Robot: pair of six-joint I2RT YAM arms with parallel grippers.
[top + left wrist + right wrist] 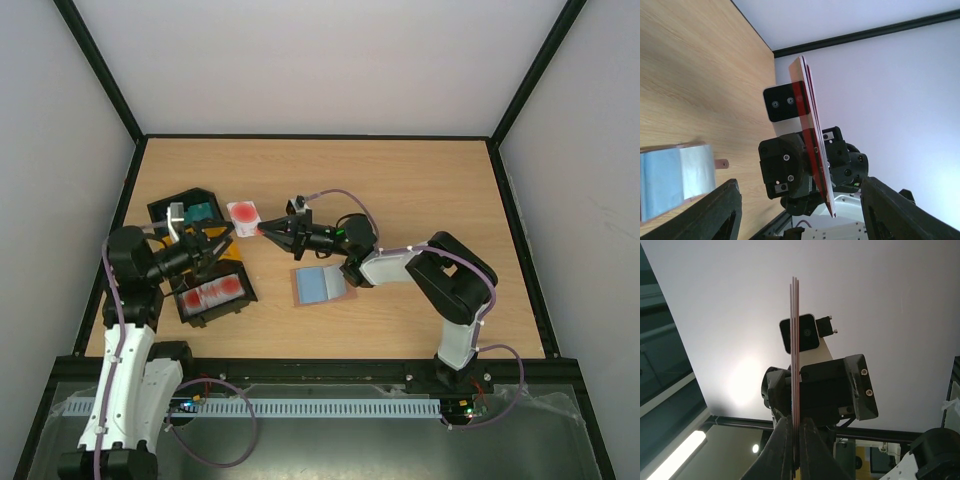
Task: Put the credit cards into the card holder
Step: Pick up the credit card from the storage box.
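Thin red-and-white credit cards (243,213) (stacked, edge-on), pinched in right end effector (265,229), left end effector (208,243) spread wide

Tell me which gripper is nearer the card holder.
Right. The right gripper, shut on red-and-white credit cards, is just beyond the far-left corner of the card holder; the left gripper, open, is farther left by the black tray.
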